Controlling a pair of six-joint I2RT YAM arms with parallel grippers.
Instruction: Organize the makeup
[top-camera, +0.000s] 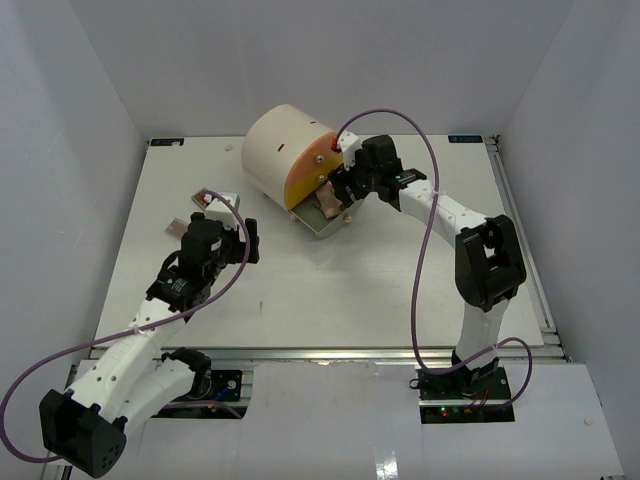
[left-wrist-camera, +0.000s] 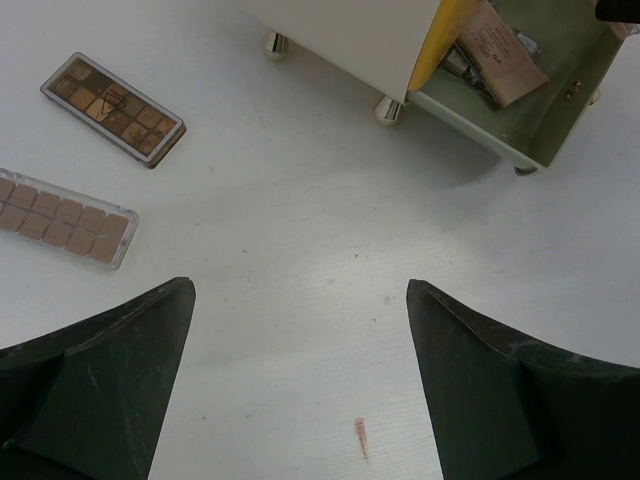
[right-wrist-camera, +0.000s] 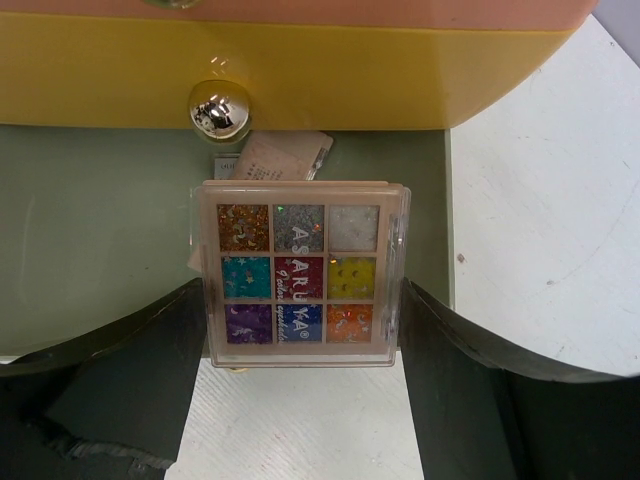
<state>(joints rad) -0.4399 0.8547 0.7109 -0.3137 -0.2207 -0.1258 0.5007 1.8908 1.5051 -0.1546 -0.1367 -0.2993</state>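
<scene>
Square colour palette (right-wrist-camera: 300, 272) is pinched in the right hand (right-wrist-camera: 302, 300) over the open green drawer (right-wrist-camera: 100, 230) near the far edge of the worktop (left-wrist-camera: 300, 200). The left hand (left-wrist-camera: 298, 300) hovers spread; a dark-framed palette (left-wrist-camera: 112, 95) and a clear-cased palette (left-wrist-camera: 62, 217) lie toward the left edge.
</scene>
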